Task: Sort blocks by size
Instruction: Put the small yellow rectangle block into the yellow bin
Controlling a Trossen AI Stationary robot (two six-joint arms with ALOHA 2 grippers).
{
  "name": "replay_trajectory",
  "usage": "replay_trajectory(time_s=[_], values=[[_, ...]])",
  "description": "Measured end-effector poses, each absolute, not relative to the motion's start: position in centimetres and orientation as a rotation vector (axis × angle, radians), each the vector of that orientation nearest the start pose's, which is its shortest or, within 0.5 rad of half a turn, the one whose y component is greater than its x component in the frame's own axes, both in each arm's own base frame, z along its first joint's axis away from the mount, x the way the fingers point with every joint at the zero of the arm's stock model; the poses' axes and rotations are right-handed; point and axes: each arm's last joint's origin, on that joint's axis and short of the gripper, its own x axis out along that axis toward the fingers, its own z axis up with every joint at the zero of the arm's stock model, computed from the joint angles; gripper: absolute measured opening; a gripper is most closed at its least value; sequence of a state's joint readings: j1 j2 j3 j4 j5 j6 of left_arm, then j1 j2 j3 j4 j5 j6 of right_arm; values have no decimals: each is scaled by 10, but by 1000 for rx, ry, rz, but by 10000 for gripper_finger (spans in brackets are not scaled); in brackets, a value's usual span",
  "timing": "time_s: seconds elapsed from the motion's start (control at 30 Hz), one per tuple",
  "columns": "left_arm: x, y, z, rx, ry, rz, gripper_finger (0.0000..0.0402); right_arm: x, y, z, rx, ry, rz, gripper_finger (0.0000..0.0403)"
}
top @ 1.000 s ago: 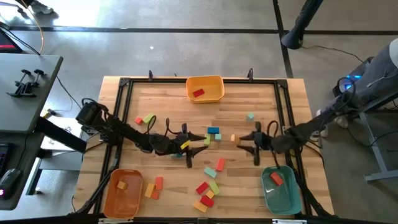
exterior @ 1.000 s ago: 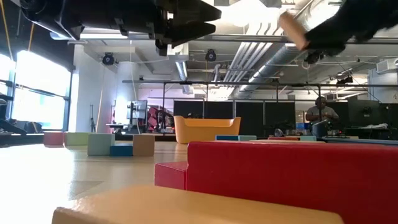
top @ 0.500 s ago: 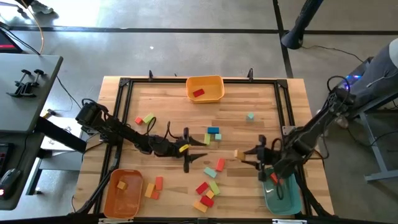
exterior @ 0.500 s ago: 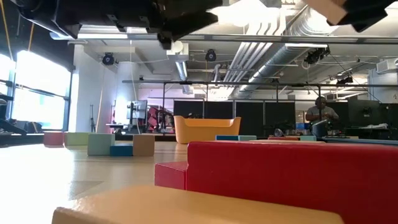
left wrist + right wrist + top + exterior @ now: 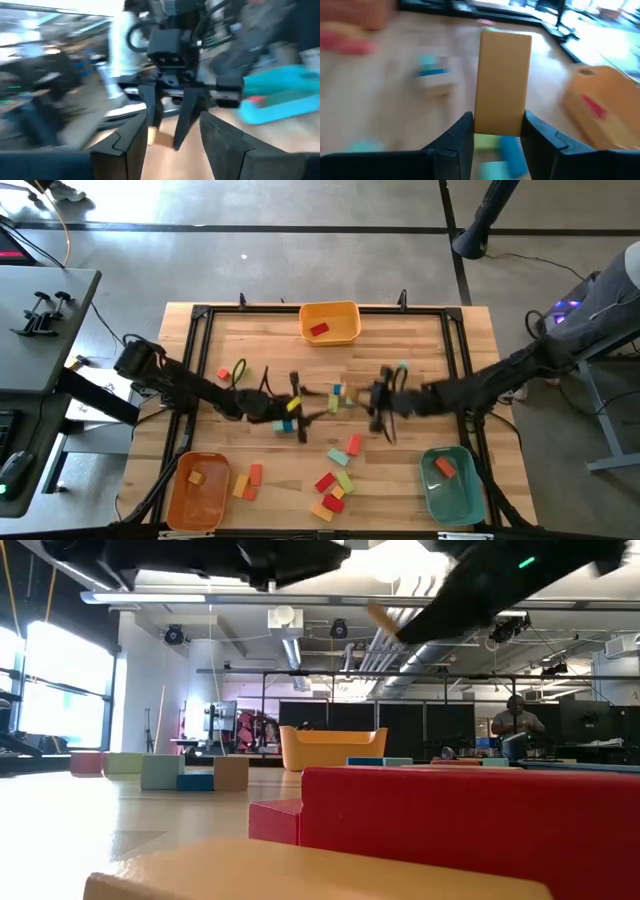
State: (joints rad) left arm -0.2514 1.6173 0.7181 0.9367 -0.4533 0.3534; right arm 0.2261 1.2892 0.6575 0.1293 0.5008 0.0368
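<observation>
My right gripper [image 5: 368, 402] hangs over the middle of the table, shut on a tan-orange bar block [image 5: 503, 82]. The low view shows that block's free end [image 5: 380, 618] high above the wood. My left gripper [image 5: 322, 412] faces it from the table's left, also raised. Its fingers [image 5: 131, 145] stand apart with nothing between them. The left wrist view shows the right gripper [image 5: 170, 125] close ahead. Loose blocks lie flat on the table: teal and blue ones [image 5: 340, 392] between the grippers, and red, green and orange ones [image 5: 335, 480] near the front. My right gripper pinches the bar's two long sides at its near end [image 5: 498, 125] between its two fingers. The fingers come from the table's right, slanting a little downward, and lie along the bar. The bar sticks out past the fingertips, clear of the table.
A yellow-orange bin [image 5: 329, 322] holding a red block stands at the far edge. An orange bin [image 5: 198, 490] is at the near left and a teal bin [image 5: 450, 483] at the near right. A black frame [image 5: 200, 315] runs around the tabletop. A person stands far off in the room [image 5: 515, 725].
My right gripper, keeping the bar, first swung toward the teal bin at the near right. It then swept back toward the table's left, to the middle, opposite my left gripper. My left gripper has rolled about its own axis and risen slightly.
</observation>
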Motion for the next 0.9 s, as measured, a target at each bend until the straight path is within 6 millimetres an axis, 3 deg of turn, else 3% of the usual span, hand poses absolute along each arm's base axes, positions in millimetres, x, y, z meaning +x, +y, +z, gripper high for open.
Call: replay_trajectory(time_s=[0.2,0.37,0.7,0.9], values=[[321,-4,219,278,84,292,165,263,-29,216,49,471,-388,126],[319,39,213,153,129,304,165,260,-62,221,75,419,-434,126],[313,73,213,129,139,390,165,251,-109,228,189,379,-518,126],[309,89,214,150,130,441,165,265,-134,207,180,456,-589,126]])
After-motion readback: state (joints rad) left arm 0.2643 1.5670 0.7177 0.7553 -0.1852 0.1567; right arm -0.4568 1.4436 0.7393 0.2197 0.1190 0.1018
